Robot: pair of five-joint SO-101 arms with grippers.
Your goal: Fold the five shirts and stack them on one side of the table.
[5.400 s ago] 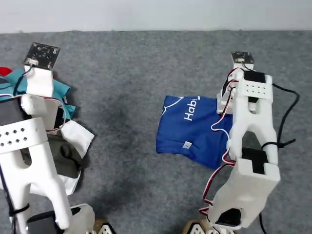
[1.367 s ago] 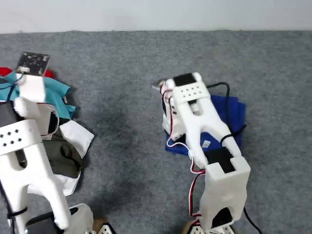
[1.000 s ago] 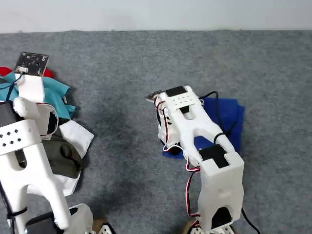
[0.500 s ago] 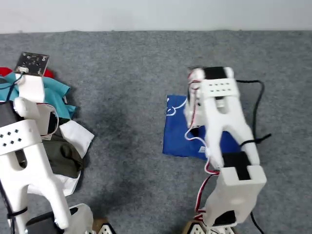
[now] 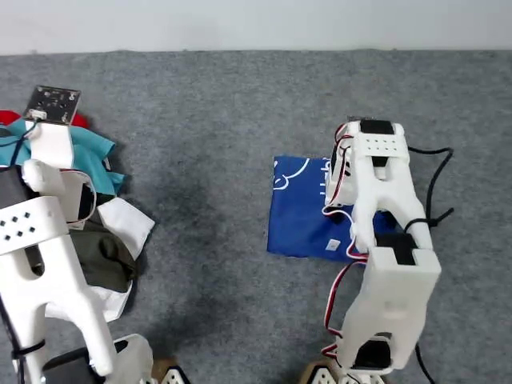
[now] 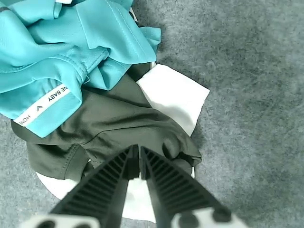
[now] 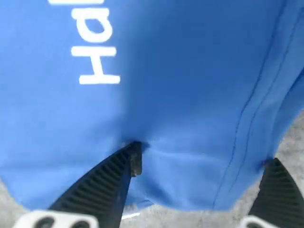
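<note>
Blue shirt [image 5: 300,216] lies folded on the grey table [image 5: 208,104], right of centre. The right gripper [image 7: 204,161] is spread wide over it, one fingertip touching the cloth. The left gripper [image 6: 139,159], clenched, hangs over the teal shirt [image 6: 61,42] and dark green shirt [image 6: 118,123] heaped at the left edge.

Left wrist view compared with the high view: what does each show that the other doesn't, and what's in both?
The left wrist view adds the left gripper, fingers shut, over the dark olive shirt, and a printed white band on the teal shirt. The high view adds the blue shirt, partly covered by the right arm, and a red garment at the pile's far edge. Both share the teal shirt, the olive one and the white shirt, piled on the grey table.
</note>
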